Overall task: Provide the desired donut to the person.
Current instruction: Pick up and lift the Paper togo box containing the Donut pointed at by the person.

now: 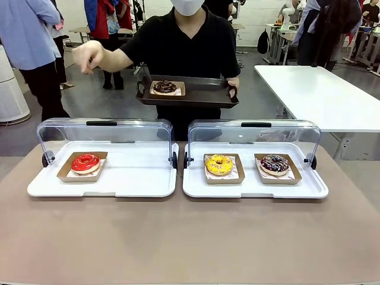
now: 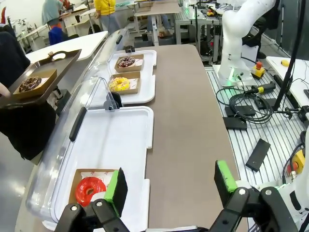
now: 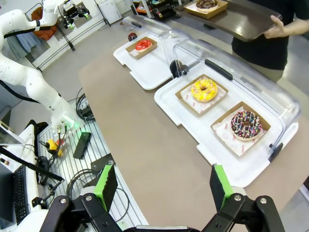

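Though print marks the liner (image 3: 189, 103) under the yellow donut (image 3: 203, 90), it's illegible.

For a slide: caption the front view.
Person holding a tray with a chocolate donut; red donut in left case, yellow donut and sprinkled donut in right case.

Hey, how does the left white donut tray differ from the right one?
The left tray holds one red-glazed donut, near its left end, leaving most of it bare. The right tray holds two: a yellow donut and a chocolate sprinkled donut, side by side. Both are white, each with a clear lid swung open at the back.
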Tool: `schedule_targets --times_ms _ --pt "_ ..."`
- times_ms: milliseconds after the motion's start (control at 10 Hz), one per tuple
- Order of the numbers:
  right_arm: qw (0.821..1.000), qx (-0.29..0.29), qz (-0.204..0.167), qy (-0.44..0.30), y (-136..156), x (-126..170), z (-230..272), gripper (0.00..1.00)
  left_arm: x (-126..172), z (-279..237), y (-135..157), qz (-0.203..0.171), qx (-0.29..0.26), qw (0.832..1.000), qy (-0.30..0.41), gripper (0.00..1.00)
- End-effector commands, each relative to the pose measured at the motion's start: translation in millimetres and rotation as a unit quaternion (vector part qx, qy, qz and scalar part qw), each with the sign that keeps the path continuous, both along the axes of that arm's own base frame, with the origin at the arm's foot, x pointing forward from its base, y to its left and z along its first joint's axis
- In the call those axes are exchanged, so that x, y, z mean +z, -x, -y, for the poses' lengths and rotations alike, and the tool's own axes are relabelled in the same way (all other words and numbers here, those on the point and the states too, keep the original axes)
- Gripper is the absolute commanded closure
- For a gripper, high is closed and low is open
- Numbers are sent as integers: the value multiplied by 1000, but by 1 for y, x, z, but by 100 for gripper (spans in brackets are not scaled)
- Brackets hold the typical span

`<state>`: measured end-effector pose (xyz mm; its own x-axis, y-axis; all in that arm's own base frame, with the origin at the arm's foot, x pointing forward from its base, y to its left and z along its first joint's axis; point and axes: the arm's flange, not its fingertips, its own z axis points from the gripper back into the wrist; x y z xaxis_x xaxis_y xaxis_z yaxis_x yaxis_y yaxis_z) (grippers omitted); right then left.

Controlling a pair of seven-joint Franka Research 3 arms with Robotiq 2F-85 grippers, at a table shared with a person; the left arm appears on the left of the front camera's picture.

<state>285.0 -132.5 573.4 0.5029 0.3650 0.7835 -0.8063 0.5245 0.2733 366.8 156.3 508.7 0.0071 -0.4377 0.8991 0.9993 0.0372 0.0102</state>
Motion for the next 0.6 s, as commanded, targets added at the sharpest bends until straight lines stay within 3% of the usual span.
schedule_targets --times_ms 0,500 --pt "1000 8 10 -12 -2 1 0 0 -1 -1 1 5 -1 1000 2 5" --pt "1000 8 10 -12 -2 1 0 0 -1 -1 1 5 -1 1000 2 5"
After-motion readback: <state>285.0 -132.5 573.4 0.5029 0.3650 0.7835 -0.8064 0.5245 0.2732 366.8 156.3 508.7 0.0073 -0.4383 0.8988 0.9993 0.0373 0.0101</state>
